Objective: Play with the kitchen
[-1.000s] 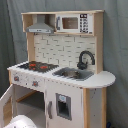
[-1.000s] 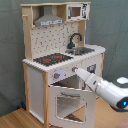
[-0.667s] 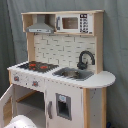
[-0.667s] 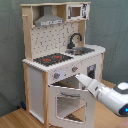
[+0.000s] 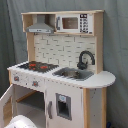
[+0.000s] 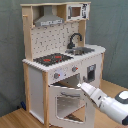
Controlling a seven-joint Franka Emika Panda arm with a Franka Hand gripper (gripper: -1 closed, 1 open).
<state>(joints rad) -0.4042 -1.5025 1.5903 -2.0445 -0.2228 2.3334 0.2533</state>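
Jaws: the gripper (image 6: 80,86) tip sits at the top edge of the oven door (image 6: 68,102) in the second exterior view; whether the jaws are wide, narrow or clamped on the edge I cannot tell.
Contact: the tip looks to be touching or just beside the door's upper rim, near its right corner; the exact contact is unclear.
Oven door: swung partly out from the cabinet with its window facing forward; in the first exterior view it shows as a white panel (image 5: 5,104) at the lower left, with the oven cavity open behind it.
Kitchen: the toy kitchen (image 6: 60,60) stands upright on a wooden floor (image 6: 15,119) against a grey curtain (image 6: 10,50).
Upper parts: stovetop (image 5: 37,65) with red burners, sink (image 5: 75,74) and black faucet (image 5: 85,59), grey hood (image 5: 40,27), microwave (image 5: 74,23).
Progress: judging by the open door, play is underway with the oven; faucet and the cabinet door (image 5: 62,105) appear untouched.
Arm pose: the white arm (image 6: 107,102) reaches in low from the second exterior view's lower right, stretched up and leftwards to the door.
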